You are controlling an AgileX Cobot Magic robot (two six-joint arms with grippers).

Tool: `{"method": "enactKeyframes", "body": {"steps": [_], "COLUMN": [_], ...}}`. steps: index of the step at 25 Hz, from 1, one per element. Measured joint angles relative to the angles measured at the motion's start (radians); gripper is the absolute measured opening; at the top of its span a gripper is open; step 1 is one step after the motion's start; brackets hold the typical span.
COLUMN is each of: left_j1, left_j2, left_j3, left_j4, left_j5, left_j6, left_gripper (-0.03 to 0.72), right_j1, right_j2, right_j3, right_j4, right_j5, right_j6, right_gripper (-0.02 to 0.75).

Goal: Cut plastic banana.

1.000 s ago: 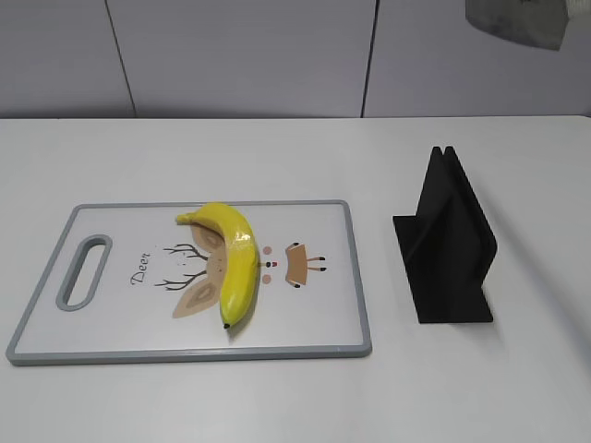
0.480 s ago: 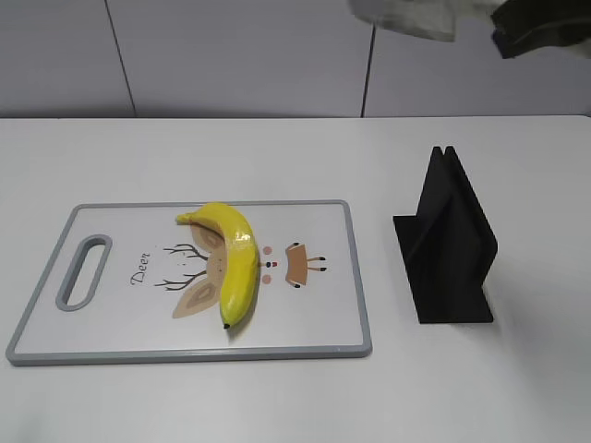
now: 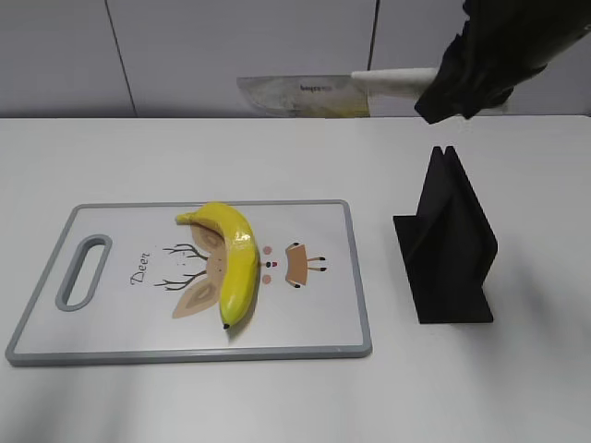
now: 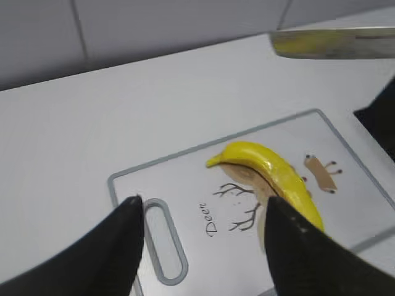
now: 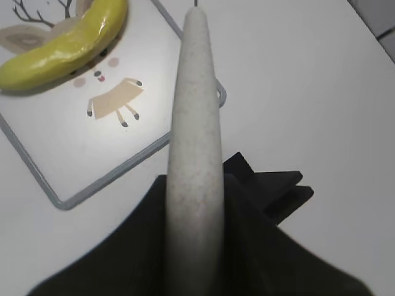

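Note:
The plastic banana [image 3: 235,263] lies on the white cutting board [image 3: 319,318], curved, with its dark tip toward the front. My right gripper [image 3: 462,78] is shut on the white handle of a knife [image 3: 300,95]. It holds the knife high over the back of the table, blade pointing left, well above the banana. The right wrist view shows the handle [image 5: 194,117] between the jaws [image 5: 194,203], with the banana [image 5: 68,43] far below. My left gripper [image 4: 202,203] is open and empty above the board [image 4: 345,154], left of the banana [image 4: 278,176]. It is outside the exterior view.
A black knife stand [image 3: 448,245] stands on the white table, right of the board. It also shows in the right wrist view [image 5: 271,191]. The board has a grey handle slot [image 3: 83,272] at its left end. A grey wall runs behind the table.
The right arm has come down into the exterior view from the upper right, and the knife blade now points left over the back of the table. The banana and board have not moved.

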Motion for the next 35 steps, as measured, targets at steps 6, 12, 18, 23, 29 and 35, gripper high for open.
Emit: {"method": "enactKeyframes", "body": {"steps": [6, 12, 18, 23, 29, 35], "left_j1": [-0.002, -0.069, -0.183, -0.224, -0.224, -0.224], "left_j2": [0.229, 0.406, 0.574, 0.7, 0.795, 0.839], "left_j3": [-0.17, -0.321, -0.419, -0.467, -0.473, -0.473], "left_j4": [-0.109, -0.113, -0.096, 0.003, 0.043, 0.045], "left_j5": [0.169, 0.267, 0.296, 0.31, 0.251, 0.195], "left_j6": [0.289, 0.535, 0.689, 0.708, 0.708, 0.708], "left_gripper": [0.611, 0.602, 0.594, 0.592, 0.583, 0.564], "right_j1": [-0.011, -0.011, -0.011, -0.011, -0.011, -0.011], "right_j2": [0.071, 0.186, 0.324, 0.355, 0.355, 0.364], "right_j3": [-0.006, -0.076, -0.241, -0.289, -0.292, -0.292], "right_j4": [0.081, 0.245, 0.298, 0.342, 0.36, 0.365], "right_j5": [-0.005, 0.008, 0.183, 0.198, 0.237, 0.248], "right_j6": [-0.36, -0.546, -0.652, -0.718, -0.744, -0.75], "right_gripper": [0.166, 0.166, 0.166, 0.166, 0.166, 0.166]}}
